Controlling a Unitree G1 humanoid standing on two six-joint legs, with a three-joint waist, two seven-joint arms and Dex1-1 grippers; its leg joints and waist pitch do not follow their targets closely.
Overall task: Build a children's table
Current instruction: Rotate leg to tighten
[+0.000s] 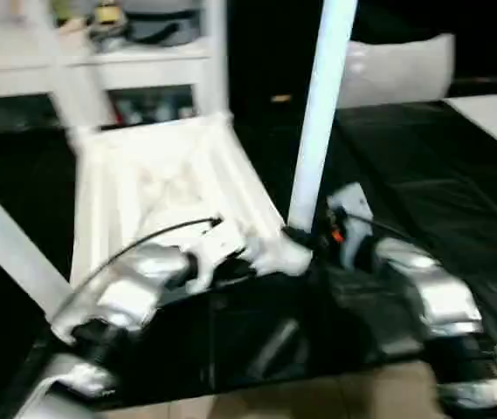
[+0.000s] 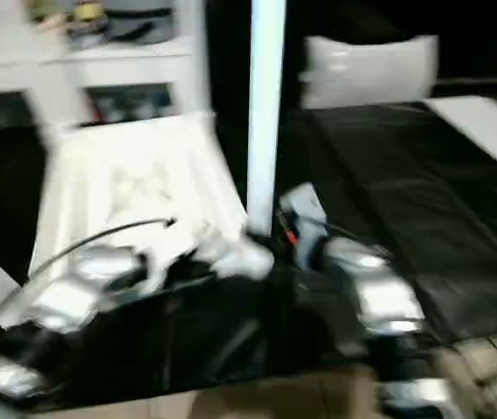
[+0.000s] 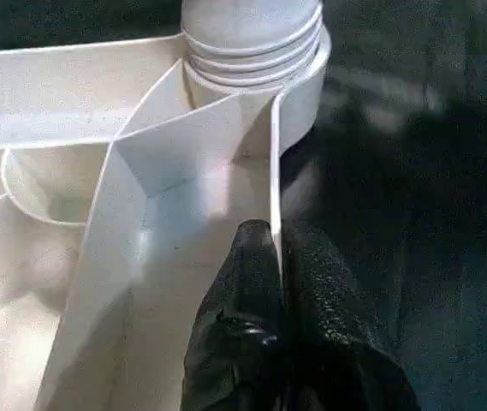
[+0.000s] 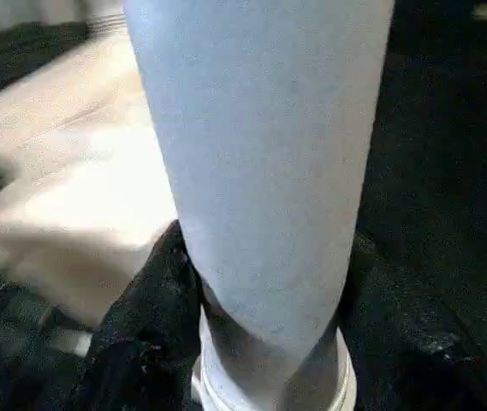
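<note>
Left wrist view: left jaws (image 3: 279, 257) pinch table top (image 1: 156, 188) rib beside leg (image 1: 322, 113).

Both eye views are smeared with blur, so edges look soft. The white table top (image 1: 156, 188) glows too bright and its ribs wash out (the dark cover (image 1: 423, 183) shines a little). The wrist views are sharper, with soft shadows between the ribs.
</note>
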